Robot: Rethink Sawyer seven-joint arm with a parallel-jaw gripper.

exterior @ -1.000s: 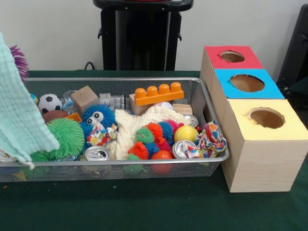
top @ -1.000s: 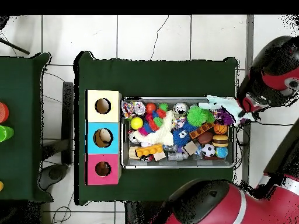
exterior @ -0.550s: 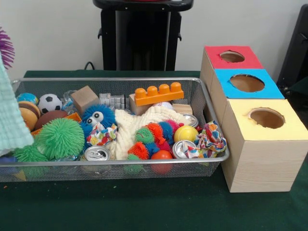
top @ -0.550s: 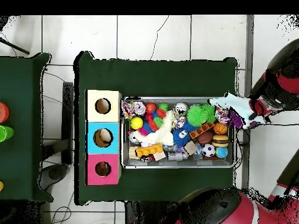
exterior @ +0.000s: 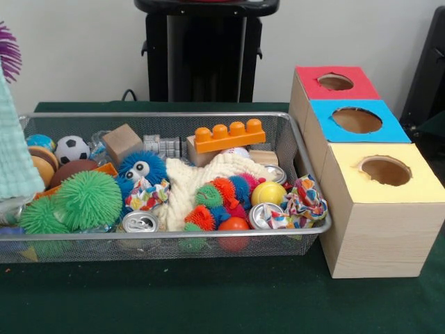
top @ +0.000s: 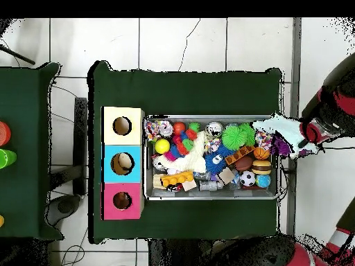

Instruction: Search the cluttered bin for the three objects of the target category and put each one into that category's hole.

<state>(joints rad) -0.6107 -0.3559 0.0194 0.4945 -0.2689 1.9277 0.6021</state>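
the mint cloth [exterior: 14, 160] has slid further off the bin's [exterior: 174, 236] end since a second ago — it now hangs at the very edge of the front view, uncovering the two green spiky balls [exterior: 87, 200] and the balls behind them. overhead, the arm [top: 331, 114] carries it past the bin's end, away from the boxes [top: 123, 163]; whether the gripper [top: 305, 133] is clamped on the cloth i cannot tell. this looks like clearing clutter — no target is yet in a hole. counted: three holes (red, blue, yellow), three cans [exterior: 140, 222], two orange bricks [exterior: 229, 135], one soccer ball [exterior: 71, 148].
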